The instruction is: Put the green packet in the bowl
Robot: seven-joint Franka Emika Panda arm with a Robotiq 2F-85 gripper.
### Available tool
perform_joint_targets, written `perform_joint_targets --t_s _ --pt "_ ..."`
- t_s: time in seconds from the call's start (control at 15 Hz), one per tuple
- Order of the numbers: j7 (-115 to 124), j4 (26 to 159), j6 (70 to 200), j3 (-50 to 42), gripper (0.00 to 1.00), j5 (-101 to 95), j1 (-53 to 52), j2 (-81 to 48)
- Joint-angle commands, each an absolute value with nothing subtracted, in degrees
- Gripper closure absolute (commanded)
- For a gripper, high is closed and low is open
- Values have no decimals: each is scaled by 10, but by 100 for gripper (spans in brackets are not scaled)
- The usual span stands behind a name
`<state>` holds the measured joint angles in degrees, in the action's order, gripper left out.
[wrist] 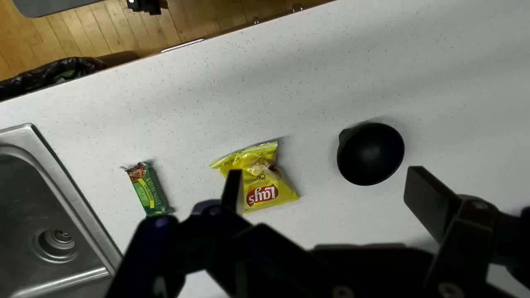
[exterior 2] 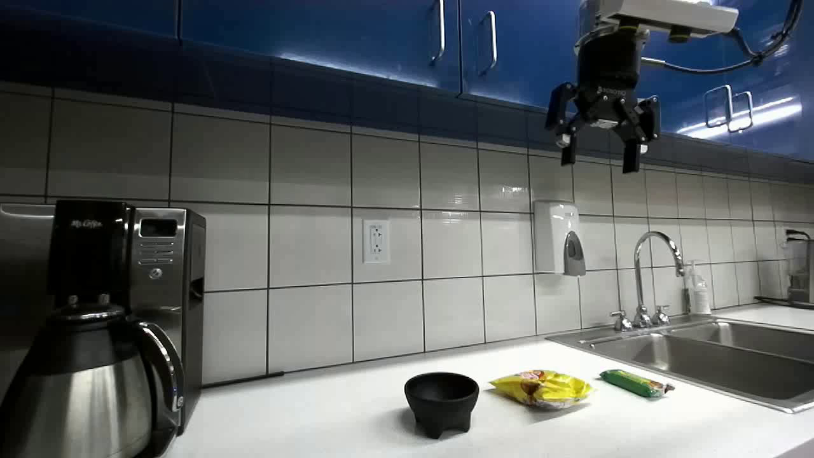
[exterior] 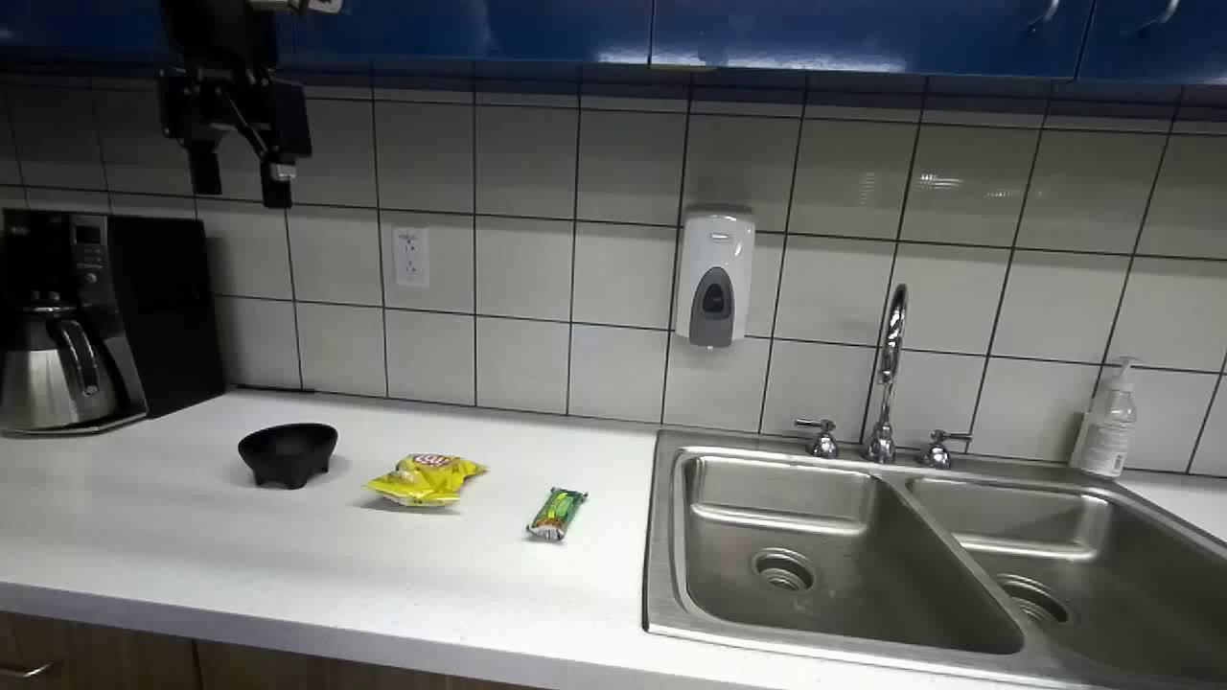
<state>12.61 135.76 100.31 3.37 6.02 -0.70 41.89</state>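
The green packet (exterior: 558,513) lies flat on the white counter near the sink's edge. It shows also in an exterior view (exterior 2: 636,384) and at the left of the wrist view (wrist: 149,190). The small black bowl (exterior: 288,458) stands upright on its feet on the counter, also seen in an exterior view (exterior 2: 442,407) and right of centre in the wrist view (wrist: 368,155). I see nothing inside it. My gripper (exterior: 241,187) is open and empty, high above the counter, in both exterior views (exterior 2: 600,159); its spread fingers (wrist: 326,182) show in the wrist view.
A yellow chip bag (exterior: 428,481) lies between the bowl and the green packet. A metal double sink (exterior: 661,546) with a tall faucet (exterior: 891,355) adjoins the packet. A coffee maker (exterior 2: 152,286) stands beyond the bowl. Blue cabinets (exterior 2: 356,38) hang at the gripper's height.
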Motion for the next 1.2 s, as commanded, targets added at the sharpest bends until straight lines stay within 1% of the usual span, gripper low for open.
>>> perform_joint_targets --t_s 0.0,0.53,1.13 --pt "123 1356 1002 38 0 63 -1 419" --pt "123 1356 1002 38 0 63 -1 419" --pt "125 1406 1052 40 0 2 17 354"
